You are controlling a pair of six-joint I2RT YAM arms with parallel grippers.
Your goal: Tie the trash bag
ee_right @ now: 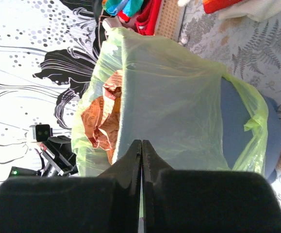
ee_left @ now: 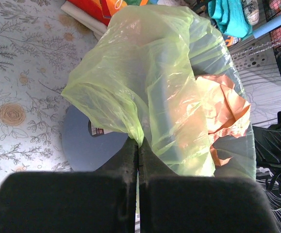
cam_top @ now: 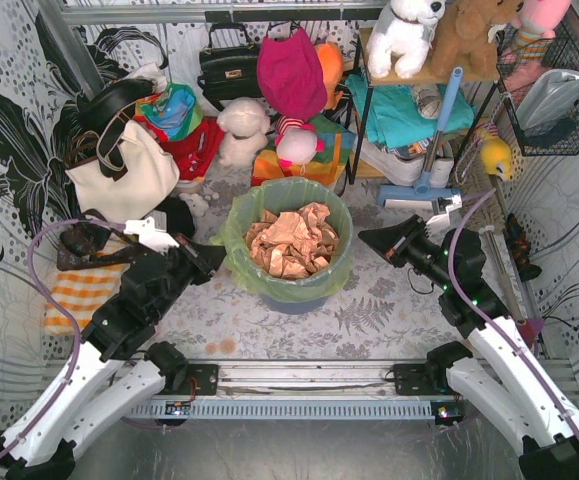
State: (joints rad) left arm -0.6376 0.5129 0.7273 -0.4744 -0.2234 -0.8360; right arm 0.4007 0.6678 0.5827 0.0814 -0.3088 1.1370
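Green plastic: the trash bag (cam_top: pixel 237 232) looks thin, soft and slippery.
Where: it sits in the bin (cam_top: pixel 294 300), mid desk (cam_top: pixel 379 310).
Left end effector (cam_top: pixel 217 263): pressed together, pinching the bag's left edge.
Right end effector (cam_top: pixel 367 237): pressed together by the right rim; I cannot tell if it holds plastic.
Best hold: the loose rim, I think.

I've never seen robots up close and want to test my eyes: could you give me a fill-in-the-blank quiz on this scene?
1. The green trash bag lines a round blue-grey ____.
2. Inside it lies crumpled tan ____.
3. The bag's mouth is ____, not knotted.
4. The left gripper and right gripper are both clamped ____.
Missing words: bin; paper; open; shut.
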